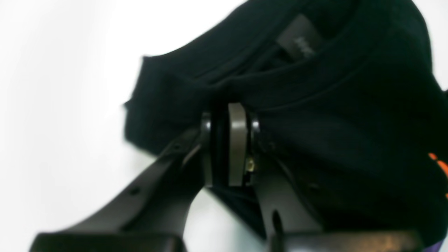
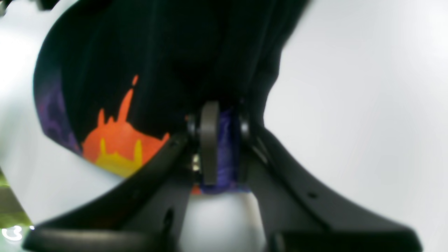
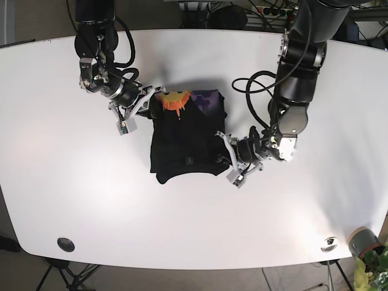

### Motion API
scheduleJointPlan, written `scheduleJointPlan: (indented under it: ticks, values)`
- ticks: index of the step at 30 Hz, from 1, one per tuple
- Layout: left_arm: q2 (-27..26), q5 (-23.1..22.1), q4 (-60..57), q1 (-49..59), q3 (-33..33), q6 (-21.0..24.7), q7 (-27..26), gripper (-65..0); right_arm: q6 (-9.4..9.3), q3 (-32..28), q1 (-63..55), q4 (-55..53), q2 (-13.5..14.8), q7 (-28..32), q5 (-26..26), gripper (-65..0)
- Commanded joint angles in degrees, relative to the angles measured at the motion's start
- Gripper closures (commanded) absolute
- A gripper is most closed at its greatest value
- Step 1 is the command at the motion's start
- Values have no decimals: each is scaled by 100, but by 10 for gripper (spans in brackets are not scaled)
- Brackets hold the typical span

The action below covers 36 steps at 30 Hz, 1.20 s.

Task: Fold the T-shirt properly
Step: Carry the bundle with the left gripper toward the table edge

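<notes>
The black T-shirt (image 3: 185,136) lies bunched into a rough rectangle at the middle of the white table, its orange, yellow and purple print (image 3: 176,100) turned up along the far edge. My left gripper (image 3: 223,154) is shut on the shirt's right edge; in the left wrist view black cloth (image 1: 315,105) with the neck label (image 1: 301,40) is pinched between its fingers (image 1: 237,140). My right gripper (image 3: 151,106) is shut on the far left corner; the right wrist view shows purple printed cloth (image 2: 227,150) clamped between its pads (image 2: 209,140).
The white table (image 3: 73,182) spreads wide around the shirt. A dark round fitting (image 3: 65,244) sits near the front left edge and a small metal one (image 3: 329,243) near the front right. A potted plant (image 3: 370,254) stands off the table's front right corner.
</notes>
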Motion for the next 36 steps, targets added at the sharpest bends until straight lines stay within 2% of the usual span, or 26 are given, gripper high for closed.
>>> scheduleJointPlan:
  ticks: [1,7,10,13,16,21,25,30,34,36]
  values:
    - [-201,-30,90,-255,-28,24,-62,-49,35,-53,26,174,-37,-204,-42,-65]
    - [-579,-38,907,-203,-46,24,-53,-58,35,-44,-115,781,60,-336,-16,-65]
    - [-614,-30,1452,87,-46,165,-53,-151,35,-44,-123,1036,174,-415,2,-65]
    - [-614,-30,2156,386,-46,771,-53,-250,35,-35,-158,1291,183,-415,2,-65]
    - [-597,-21,2771,703,-10,1536,-89,-310,35,-35,-150,1423,183,-415,2,-65]
    - [-210,-21,3492,1107,51,2556,-133,-354,35,185,-158,1511,174,-485,2,-65]
    - [168,-12,3896,1512,95,3567,-467,-379,79,422,-132,1511,157,-722,2,-65]
    - [405,94,3940,1687,579,4130,-801,-406,79,589,-18,1502,166,-740,2,-65]
    - [537,744,3844,1898,1185,4587,-1117,-408,79,888,-18,1493,174,-740,2,-65]
    - [678,981,3712,1951,1352,4666,-1275,-408,79,1037,-9,1484,174,-749,2,-65]
